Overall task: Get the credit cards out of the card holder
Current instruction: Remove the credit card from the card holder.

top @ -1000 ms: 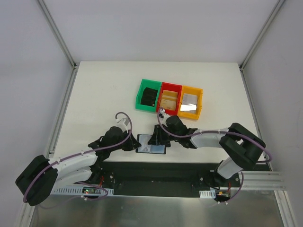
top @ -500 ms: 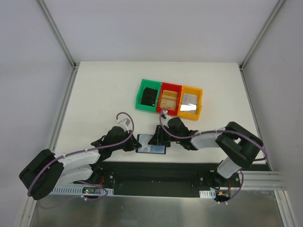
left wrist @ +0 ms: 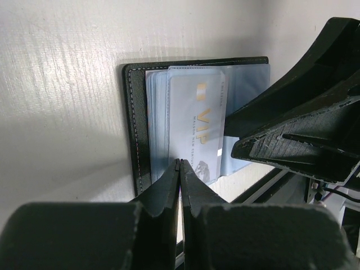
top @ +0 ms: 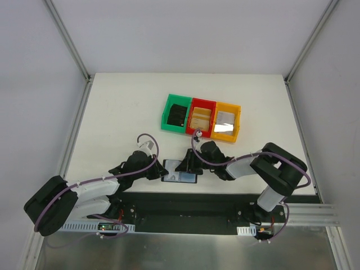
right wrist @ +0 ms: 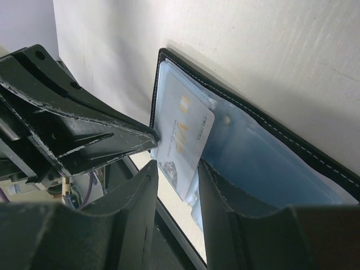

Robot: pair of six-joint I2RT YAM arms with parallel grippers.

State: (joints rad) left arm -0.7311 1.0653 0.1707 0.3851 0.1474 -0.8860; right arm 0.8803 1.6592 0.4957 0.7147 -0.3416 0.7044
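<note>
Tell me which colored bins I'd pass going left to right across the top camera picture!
green bin → red bin → yellow bin

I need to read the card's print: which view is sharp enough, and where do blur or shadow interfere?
Left wrist: the card is sharp, VIP lettering legible; the left gripper in front is dark and soft. Right wrist: lettering readable but slanted; the right gripper is blurred. Top external: evenly lit, but the card holder is too small to read.
</note>
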